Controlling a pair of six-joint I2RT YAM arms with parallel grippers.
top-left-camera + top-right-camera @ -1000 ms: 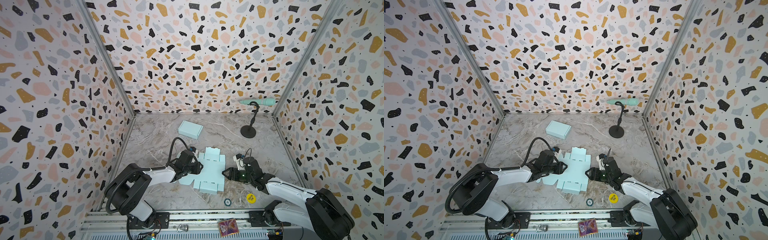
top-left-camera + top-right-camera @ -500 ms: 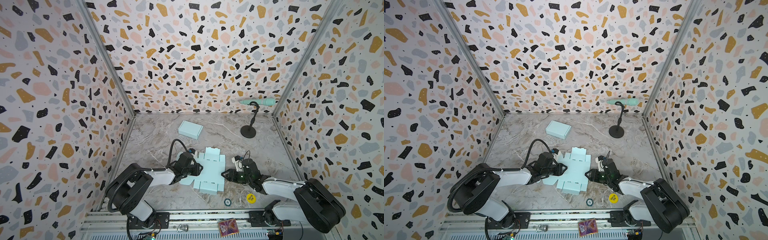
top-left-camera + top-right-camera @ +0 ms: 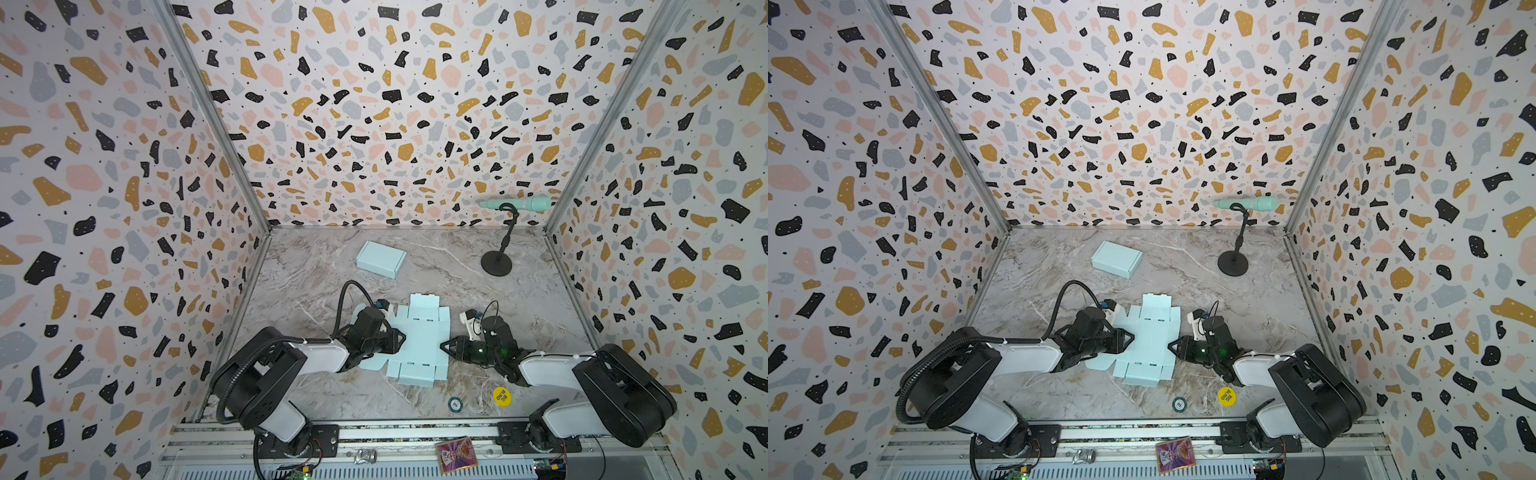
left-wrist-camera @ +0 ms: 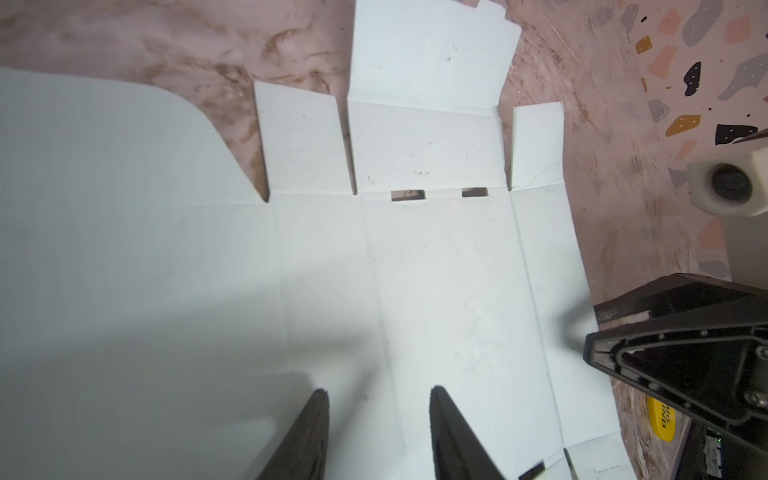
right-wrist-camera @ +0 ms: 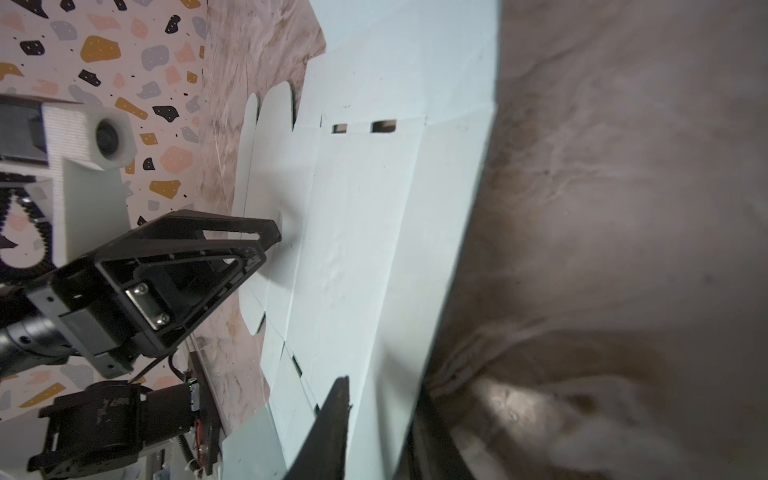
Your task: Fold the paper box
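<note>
Right wrist view tells the change: the right gripper (image 5: 382, 386) has come in from the side. Its jaws, wide a second ago, have drawn close about the right edge panel of the paper box (image 5: 353, 249), with one finger above the sheet and the other at or under its edge. Whether they already pinch it I cannot tell. This looks like the start of raising a side wall, so the folding is barely begun. The sheet lies flat and unfolded on the table (image 3: 316, 282), towards the front, between the arms. Across it the left gripper (image 4: 378, 395) stands half spread and grasps nothing, its tips pressing the sheet's left part down like an anchor. Farther back sits a finished box (image 3: 381, 259), and to the right of it a microphone stand (image 3: 496, 264)
</note>
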